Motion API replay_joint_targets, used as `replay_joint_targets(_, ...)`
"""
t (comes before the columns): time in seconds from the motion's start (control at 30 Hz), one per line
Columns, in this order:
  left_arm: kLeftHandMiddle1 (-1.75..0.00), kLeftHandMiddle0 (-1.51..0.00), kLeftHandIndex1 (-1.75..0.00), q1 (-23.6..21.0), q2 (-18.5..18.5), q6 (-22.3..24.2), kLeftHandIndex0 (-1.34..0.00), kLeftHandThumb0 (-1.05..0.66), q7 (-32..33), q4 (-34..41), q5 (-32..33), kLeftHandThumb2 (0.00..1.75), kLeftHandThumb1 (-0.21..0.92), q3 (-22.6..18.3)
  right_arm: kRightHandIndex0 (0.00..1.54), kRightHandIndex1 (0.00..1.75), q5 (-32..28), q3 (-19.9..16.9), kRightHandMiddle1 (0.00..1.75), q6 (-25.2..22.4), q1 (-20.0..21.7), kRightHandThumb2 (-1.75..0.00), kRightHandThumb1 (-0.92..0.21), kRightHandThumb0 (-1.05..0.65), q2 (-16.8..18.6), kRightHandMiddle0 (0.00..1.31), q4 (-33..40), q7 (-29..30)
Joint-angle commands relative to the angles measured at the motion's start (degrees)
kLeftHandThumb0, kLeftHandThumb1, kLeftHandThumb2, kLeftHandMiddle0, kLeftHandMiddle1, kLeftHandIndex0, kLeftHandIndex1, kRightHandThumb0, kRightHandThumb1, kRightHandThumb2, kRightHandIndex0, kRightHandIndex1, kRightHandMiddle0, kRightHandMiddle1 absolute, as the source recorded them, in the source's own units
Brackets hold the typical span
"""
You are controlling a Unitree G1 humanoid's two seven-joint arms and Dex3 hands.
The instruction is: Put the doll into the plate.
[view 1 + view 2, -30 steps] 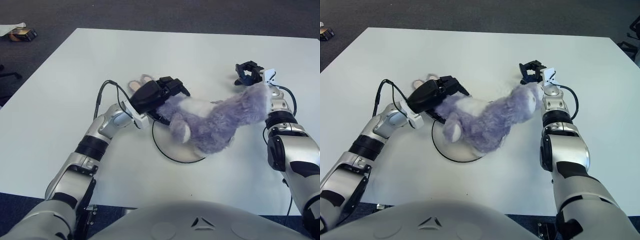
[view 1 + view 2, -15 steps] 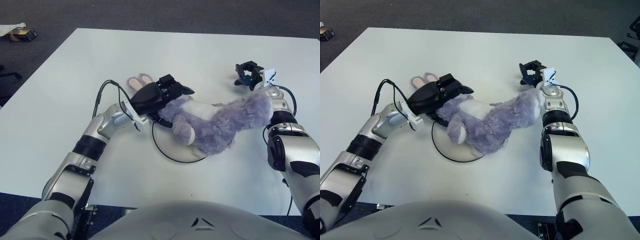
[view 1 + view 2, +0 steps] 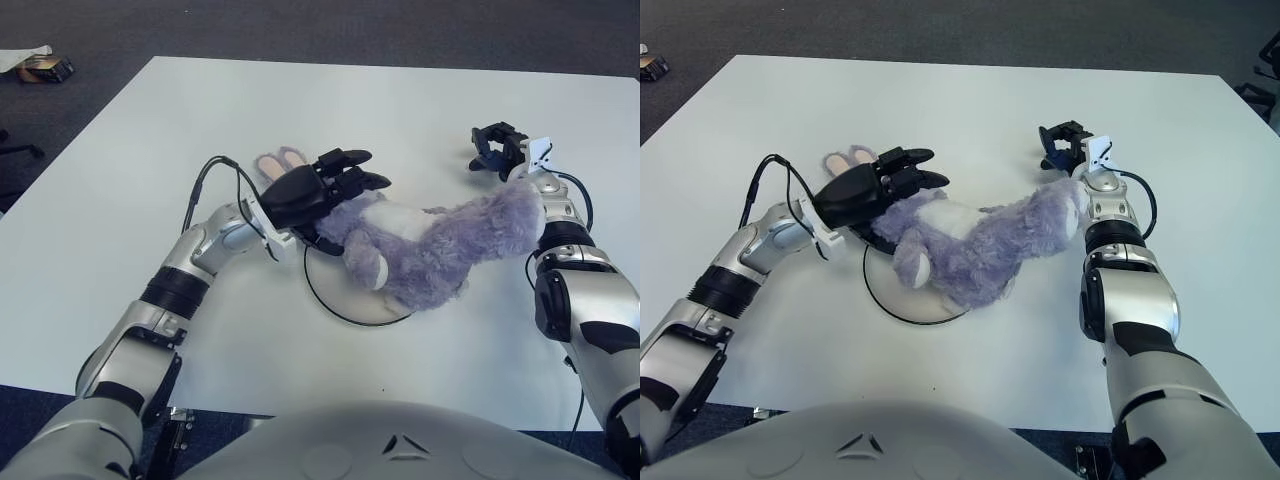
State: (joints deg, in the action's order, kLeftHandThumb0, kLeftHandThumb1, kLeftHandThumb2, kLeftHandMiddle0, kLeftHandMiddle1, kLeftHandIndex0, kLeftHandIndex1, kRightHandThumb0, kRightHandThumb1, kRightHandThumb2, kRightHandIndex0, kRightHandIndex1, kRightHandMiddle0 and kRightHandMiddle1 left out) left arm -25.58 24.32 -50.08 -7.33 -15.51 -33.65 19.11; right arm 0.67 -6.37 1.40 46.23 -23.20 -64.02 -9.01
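The doll [image 3: 440,245] is a purple plush rabbit with a white belly. It lies on its side across the plate [image 3: 335,312], a white disc with a dark rim at the table's middle. Its head is at the left, with pale pink ears [image 3: 280,160] sticking out past the rim. Its rear end reaches right, off the plate, beside my right wrist. My left hand [image 3: 335,183] hovers over the doll's head with fingers spread, holding nothing. My right hand [image 3: 497,148] rests on the table at the far right, just beyond the doll's rear end, holding nothing.
The white table [image 3: 420,100] stretches back and to both sides, with dark carpet beyond its edges. A small box [image 3: 42,68] lies on the floor at the far left. A black cable [image 3: 205,185] loops off my left forearm.
My left hand has opened and let go of the doll's head. The doll has sunk from a raised tilt to lie flat across the plate. My right hand has stayed put.
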Motion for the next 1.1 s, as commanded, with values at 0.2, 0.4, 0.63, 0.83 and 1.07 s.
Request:
replay_joint_targets(0.2,-0.27,-0.03,-0.8,-2.39,3.44,-2.83,0.0,-1.05,-7.11,-0.46,6.05,0.79,0.92,1.9,0.42,1.48,0.5,0.87,1.75,-3.81,-4.46,-0.53,-0.92,-0.35,2.0,0.2,-4.16,-1.39)
replay_joint_targets(0.4,-0.24,-0.01,-0.72,-7.9,6.94,-8.43,0.0,-1.05,-13.4,-8.08,13.25,0.83,0.92,2.91,0.43,1.49,0.39,0.74,1.75,-3.96,-4.38,-0.53,-0.92,-0.35,2.03,0.2,-4.29,-1.27)
replay_joint_targets(0.63,-0.09,0.0,-0.51,-11.94,10.88,-8.6,0.0,-1.05,-29.21,-11.01,31.58,0.78,0.92,6.16,0.43,1.49,0.44,0.74,1.75,-4.41,-4.27,-0.53,-0.92,-0.35,1.89,0.2,-4.49,-1.27)
replay_joint_targets(0.83,-0.03,0.0,-0.38,-14.1,9.76,-5.87,0.0,-1.05,-44.62,-13.25,47.43,0.75,0.92,6.44,0.43,1.49,0.18,0.44,1.75,-4.11,-4.45,-0.53,-0.92,-0.35,1.77,0.2,-4.53,-1.61)
replay_joint_targets(1.07,-0.02,-0.01,-0.31,-20.38,0.69,-4.68,0.0,-1.05,-64.88,-31.43,58.31,0.83,0.92,1.43,0.43,1.49,0.41,0.51,1.75,-4.21,-4.54,-0.53,-0.92,-0.35,1.63,0.19,-4.62,-1.87)
